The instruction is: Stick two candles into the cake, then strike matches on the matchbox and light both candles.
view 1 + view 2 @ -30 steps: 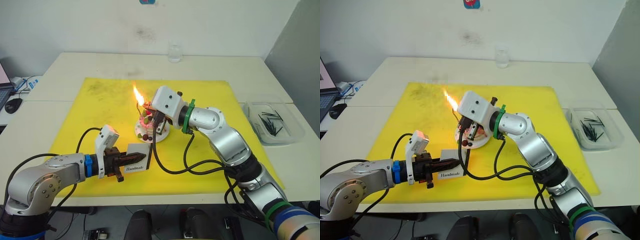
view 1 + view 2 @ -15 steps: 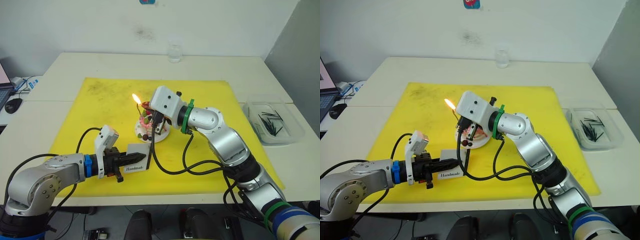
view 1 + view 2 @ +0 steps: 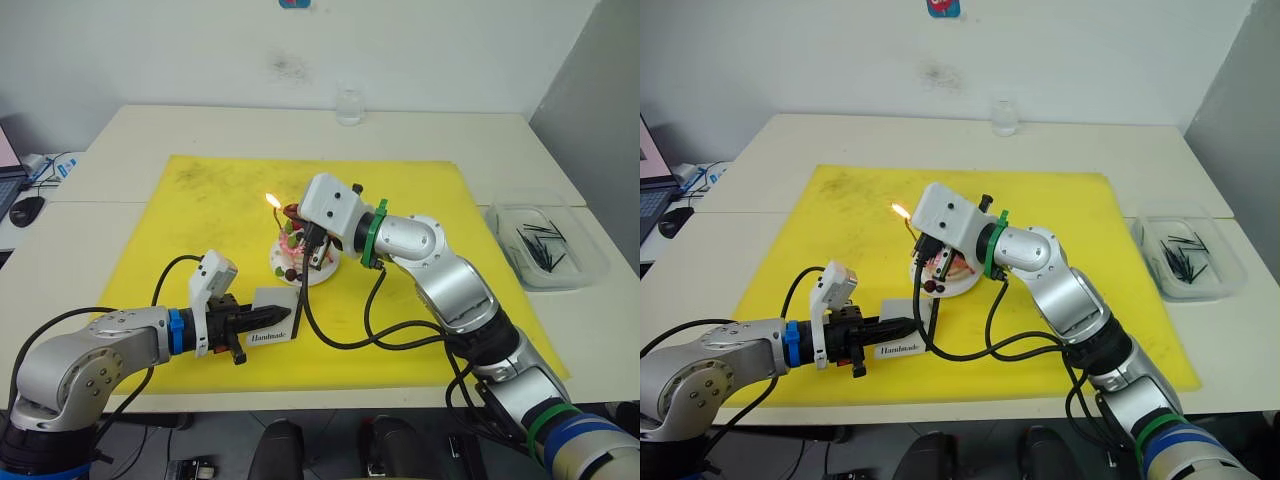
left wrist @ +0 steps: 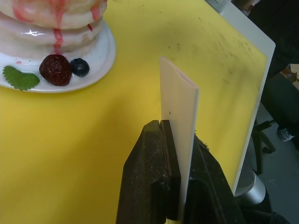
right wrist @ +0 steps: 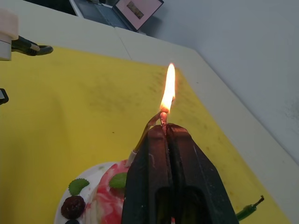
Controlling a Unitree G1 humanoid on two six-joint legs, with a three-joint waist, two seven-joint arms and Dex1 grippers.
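On the yellow mat (image 3: 200, 215) that covers the middle of the pale worktop (image 3: 180, 125), the cake (image 3: 293, 253) stands on its white plate (image 3: 327, 270), pink and white in layers, with a dark berry, a blueberry and a green leaf on the plate's edge as the left wrist view shows them. A candle (image 5: 143, 134) rises curved from the cake's top, and a flame (image 3: 272, 201) burns above the cake; in the right wrist view the flame (image 5: 168, 89) sits at a pinkish tip just beyond the right pincer (image 5: 165, 130), whose black fingers are pressed together. Whether that burning tip is a match held between them or the second candle's wick, I cannot tell. The right pincer hangs directly over the cake in the head views (image 3: 312, 240).

Nearer the robot, the left pincer (image 3: 268, 316) is closed on the matchbox (image 3: 277, 318), holding it on edge just above the mat, with the word "Handmade" facing the camera. The left wrist view shows the white box (image 4: 180, 121) clamped between the two fingers, its narrow edge upright, the cake's plate a little way beyond it. Matchbox and cake are near each other but apart.

At the robot's right, off the mat, a clear plastic tray (image 3: 500, 225) holds a loose scatter of dark matches (image 3: 540, 245). A small glass (image 3: 349, 106) stands at the far edge of the worktop, and a computer mouse (image 3: 25, 210) lies at the far left.
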